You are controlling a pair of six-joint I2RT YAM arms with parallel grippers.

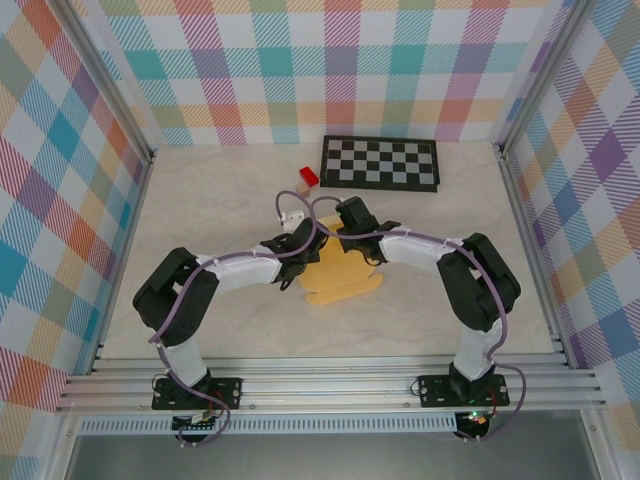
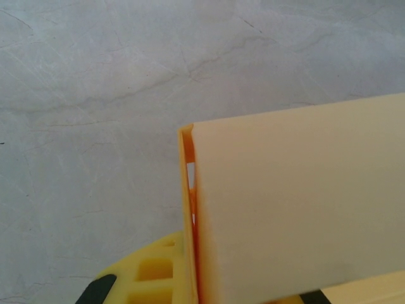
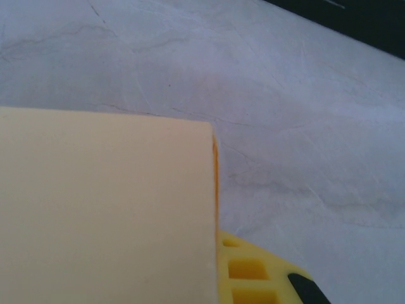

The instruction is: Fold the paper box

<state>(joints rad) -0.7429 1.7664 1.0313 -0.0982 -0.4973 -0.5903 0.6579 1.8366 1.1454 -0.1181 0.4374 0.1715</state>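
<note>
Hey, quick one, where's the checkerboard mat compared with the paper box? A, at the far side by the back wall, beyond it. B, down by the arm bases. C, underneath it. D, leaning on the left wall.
A: in the top view the checkerboard mat lies flat by the back wall, well beyond the paper box, which sits where the two arms meet.

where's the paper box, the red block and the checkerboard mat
paper box (image 1: 345, 286): top view, on its near rounded flap
red block (image 1: 308, 177): top view, on its top face
checkerboard mat (image 1: 380, 163): top view, on its middle squares
</note>
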